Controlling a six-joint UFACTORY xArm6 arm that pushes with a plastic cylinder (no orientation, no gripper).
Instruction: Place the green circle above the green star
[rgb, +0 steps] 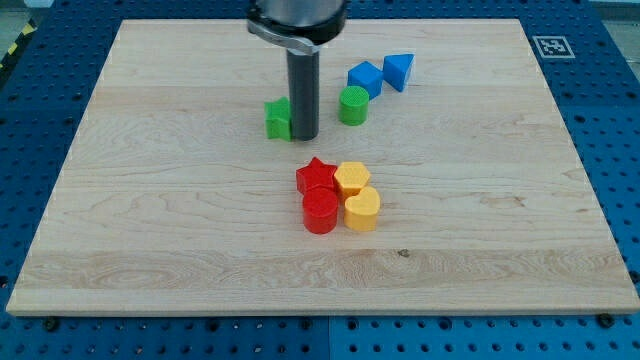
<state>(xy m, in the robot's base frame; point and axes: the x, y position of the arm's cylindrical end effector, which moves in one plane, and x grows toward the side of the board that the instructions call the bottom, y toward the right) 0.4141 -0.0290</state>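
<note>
The green circle (352, 105) stands on the wooden board, right of the dark rod. The green star (277, 118) sits left of the rod and is partly hidden by it. My tip (304, 135) rests on the board between the two green blocks, touching or almost touching the star's right side. The circle lies a little higher in the view than the star and well to its right.
A blue cube (364, 78) and a blue triangle (398, 71) lie just up and right of the circle. A red star (317, 177), red cylinder (320, 211), yellow hexagon (352, 179) and yellow heart (362, 210) cluster below the tip. The board (150, 250) lies on a blue base.
</note>
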